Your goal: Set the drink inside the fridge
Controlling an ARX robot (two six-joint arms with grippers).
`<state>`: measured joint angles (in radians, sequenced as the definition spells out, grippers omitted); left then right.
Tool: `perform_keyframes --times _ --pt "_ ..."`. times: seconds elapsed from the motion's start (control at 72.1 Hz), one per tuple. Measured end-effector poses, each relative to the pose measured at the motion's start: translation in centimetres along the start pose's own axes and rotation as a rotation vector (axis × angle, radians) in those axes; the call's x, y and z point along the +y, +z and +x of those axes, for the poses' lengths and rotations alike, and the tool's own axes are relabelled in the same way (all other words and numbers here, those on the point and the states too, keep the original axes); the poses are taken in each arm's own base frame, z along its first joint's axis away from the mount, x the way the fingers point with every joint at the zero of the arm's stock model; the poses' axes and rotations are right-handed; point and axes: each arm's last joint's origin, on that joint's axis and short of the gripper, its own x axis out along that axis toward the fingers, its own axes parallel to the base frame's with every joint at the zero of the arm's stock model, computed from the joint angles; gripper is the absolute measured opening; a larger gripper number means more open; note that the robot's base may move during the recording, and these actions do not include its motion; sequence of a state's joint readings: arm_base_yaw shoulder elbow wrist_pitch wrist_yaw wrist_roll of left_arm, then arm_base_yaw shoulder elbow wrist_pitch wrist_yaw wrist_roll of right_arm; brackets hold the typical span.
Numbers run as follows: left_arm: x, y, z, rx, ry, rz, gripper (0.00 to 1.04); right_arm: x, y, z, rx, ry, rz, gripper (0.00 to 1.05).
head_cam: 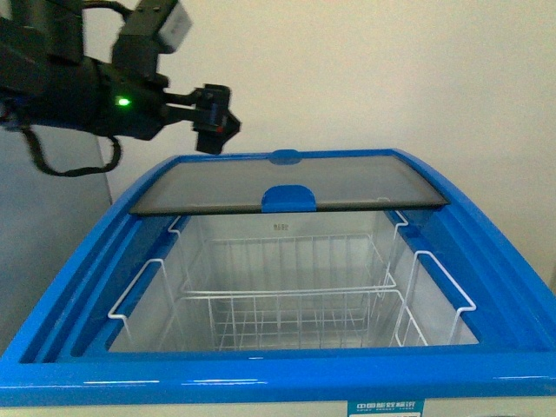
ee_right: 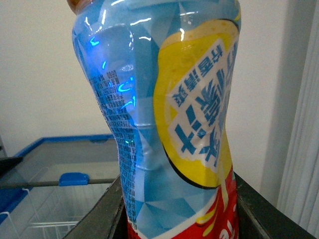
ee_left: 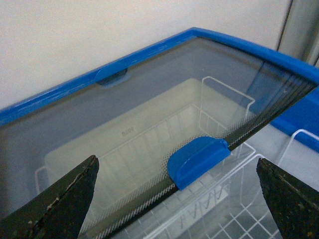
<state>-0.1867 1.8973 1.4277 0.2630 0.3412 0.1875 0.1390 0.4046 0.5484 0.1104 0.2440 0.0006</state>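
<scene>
The fridge (head_cam: 78, 287) stands open on its near half, with the glass lid (head_cam: 287, 182) slid to the far side and its blue handle (head_cam: 288, 198) at mid-width. Inside hang white wire baskets (head_cam: 287, 304), and only their own wire and the white liner show through them.

The left gripper (head_cam: 215, 122) hovers above the far left corner of the fridge. Its fingers (ee_left: 65, 199) are spread wide over the lid with nothing between them.

The right gripper (ee_right: 179, 219) is clamped on the drink (ee_right: 149, 124), one dark finger on each side of its lower body. The bottle is upright and fills the right wrist view. Its label is light blue with a yellow patch and red below, and a sliver of amber liquid shows above it. The drink is outside the fridge, which shows beyond it, and it does not appear in the front view.
</scene>
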Motion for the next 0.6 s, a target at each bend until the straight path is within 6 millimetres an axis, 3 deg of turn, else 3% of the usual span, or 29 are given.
perform_keyframes --times 0.194,0.319,0.374,0.43,0.485,0.554,0.596 --pt "0.1 -0.6 -8.0 0.003 0.053 -0.118 0.97 0.0 0.0 0.0 0.0 0.0 0.0 0.4" --pt "-1.2 -0.4 -14.1 -0.043 0.035 -0.182 0.97 0.0 0.0 0.0 0.0 0.0 0.0 0.4" --pt "-2.3 -0.6 -17.6 -0.071 0.026 -0.211 0.96 0.0 0.0 0.0 0.0 0.0 0.0 0.4" --pt "-3.3 -1.3 -20.4 -0.156 0.306 -0.169 0.83 0.0 0.0 0.0 0.0 0.0 0.0 0.4" --pt "-4.2 -3.5 -23.4 -0.158 0.503 -0.177 0.69 0.0 0.0 0.0 0.0 0.0 0.0 0.4" --pt "-6.2 -6.6 -26.2 -0.129 0.544 -0.188 0.51 0.0 0.0 0.0 0.0 -0.009 0.001 0.4" --pt "-6.7 -7.4 -26.8 -0.132 0.541 -0.186 0.46 0.0 0.0 0.0 0.0 -0.003 0.002 0.4"
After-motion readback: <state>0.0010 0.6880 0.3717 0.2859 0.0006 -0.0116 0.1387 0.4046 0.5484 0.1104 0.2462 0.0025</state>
